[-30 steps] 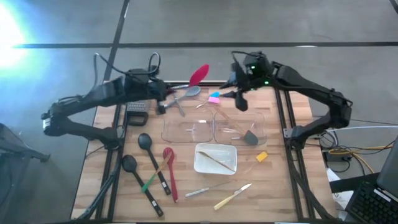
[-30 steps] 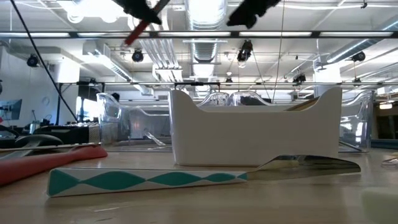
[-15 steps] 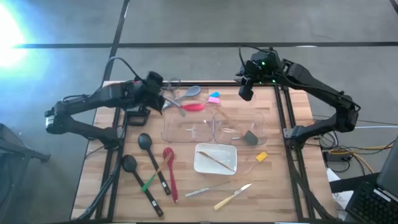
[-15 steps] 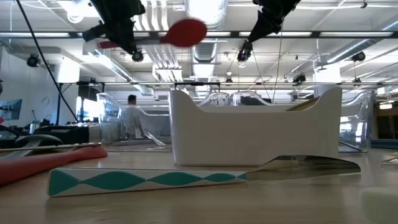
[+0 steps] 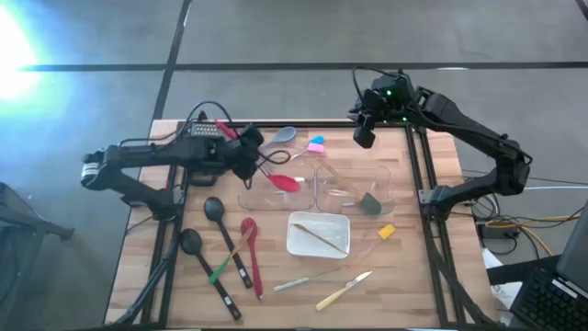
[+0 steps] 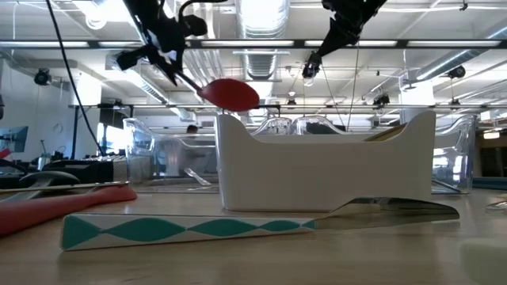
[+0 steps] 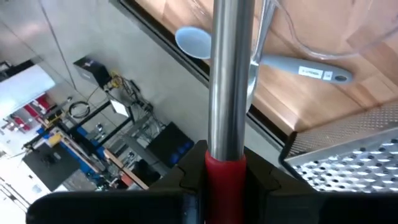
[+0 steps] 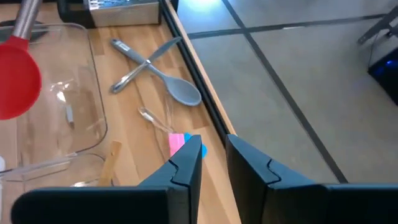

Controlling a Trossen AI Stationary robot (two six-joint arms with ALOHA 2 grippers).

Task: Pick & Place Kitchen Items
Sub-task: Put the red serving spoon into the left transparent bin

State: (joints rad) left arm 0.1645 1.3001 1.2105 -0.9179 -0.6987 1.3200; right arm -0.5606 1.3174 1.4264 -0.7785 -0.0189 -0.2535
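Note:
My left gripper (image 5: 246, 156) is shut on a red spoon with a metal shaft. The spoon's bowl (image 5: 287, 182) hangs over the left clear bin (image 5: 253, 198) and shows in the low view as a red oval (image 6: 230, 93). My right gripper (image 5: 364, 138) hovers at the far right of the table, above the pink and blue spatula (image 8: 180, 142). Its fingers (image 8: 214, 163) stand a narrow gap apart with nothing between them. A grey spoon (image 8: 174, 87) lies flat on the wood, crossed over metal tongs (image 8: 134, 62). My left gripper pinches the spoon's red handle (image 7: 224, 169) between its two fingers, just where the metal shaft (image 7: 229, 74) begins. The fingers slant down from the table's left, and the shaft runs out ahead of them. The spoon is lifted clear, bowl end lowest.
The right clear bin (image 5: 386, 179) holds a grey spatula (image 5: 369, 203). A white tray (image 5: 303, 241) stands near the middle. Two black ladles (image 5: 214, 210), a red spatula (image 5: 250, 248) and knives (image 5: 344, 290) lie toward the near edge. A metal grater (image 7: 348, 155) lies at the far left.
My left gripper has come down and toward the left bin, rolling as it went. The red spoon, whose bowl stood up over the far edge, has swung round and now slants down with its bowl over the bin. My right gripper has drawn back a little toward the far right.

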